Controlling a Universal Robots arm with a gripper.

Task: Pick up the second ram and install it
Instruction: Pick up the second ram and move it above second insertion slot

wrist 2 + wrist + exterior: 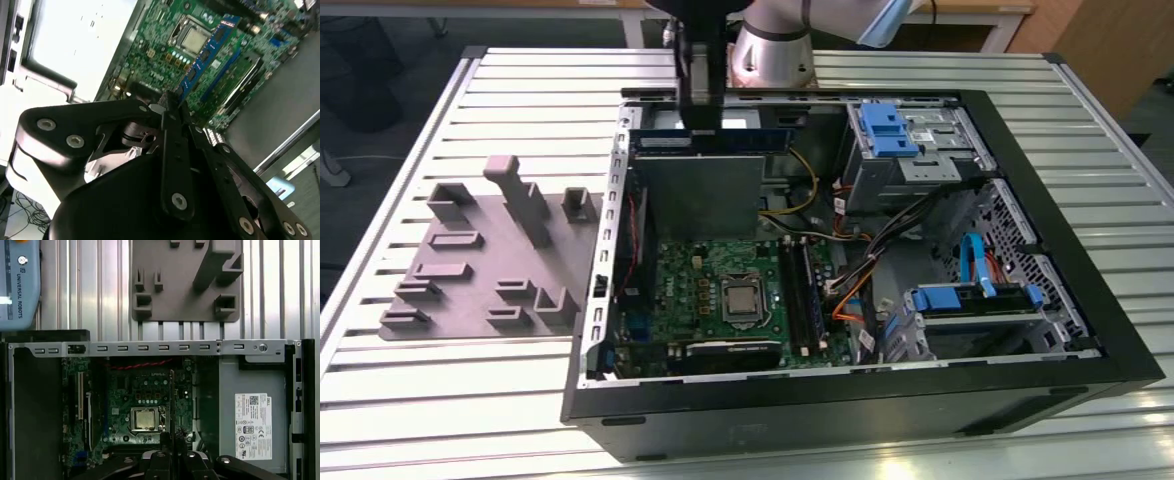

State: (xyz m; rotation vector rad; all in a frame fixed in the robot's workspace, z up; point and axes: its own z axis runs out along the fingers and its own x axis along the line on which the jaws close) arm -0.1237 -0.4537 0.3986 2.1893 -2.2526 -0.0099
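The gripper is clamped tight on the second ram - the stick is pinched between its fingers and held on edge in the air above the motherboard, close to that board's processor socket and not seated in its long black slots.

Silver-grey arm, seemingly pale-blue joint cap, black tool, silver screws
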